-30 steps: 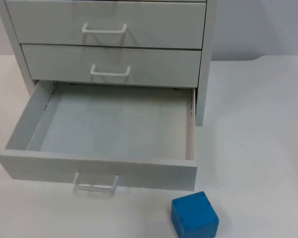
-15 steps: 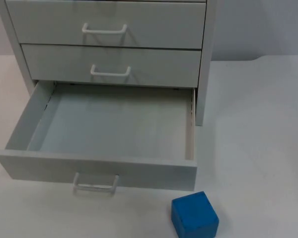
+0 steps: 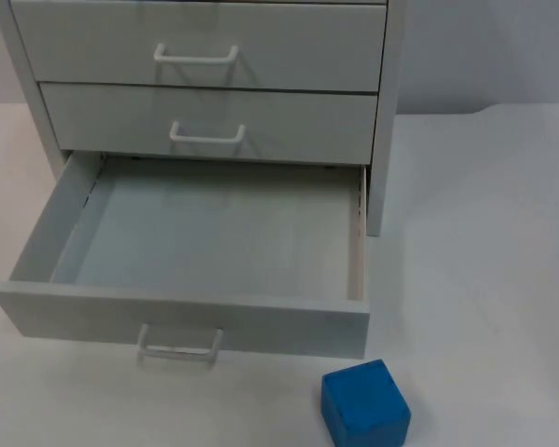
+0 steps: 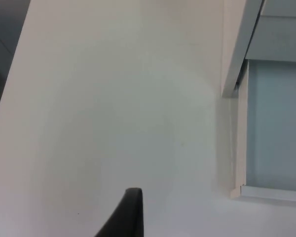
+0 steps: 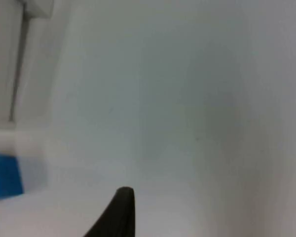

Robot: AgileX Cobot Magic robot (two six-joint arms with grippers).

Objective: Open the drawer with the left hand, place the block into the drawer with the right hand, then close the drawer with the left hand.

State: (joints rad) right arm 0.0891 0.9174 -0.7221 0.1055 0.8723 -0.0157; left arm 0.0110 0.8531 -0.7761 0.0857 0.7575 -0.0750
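Left hand [image 4: 130, 217] and right hand [image 5: 119, 215] — both hover above the table

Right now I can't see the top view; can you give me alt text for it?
A white cabinet stands on the table with its bottom drawer pulled open and nothing in it; the two drawers above are shut. A blue block sits on the table in front of the open drawer's right corner, apart from it.
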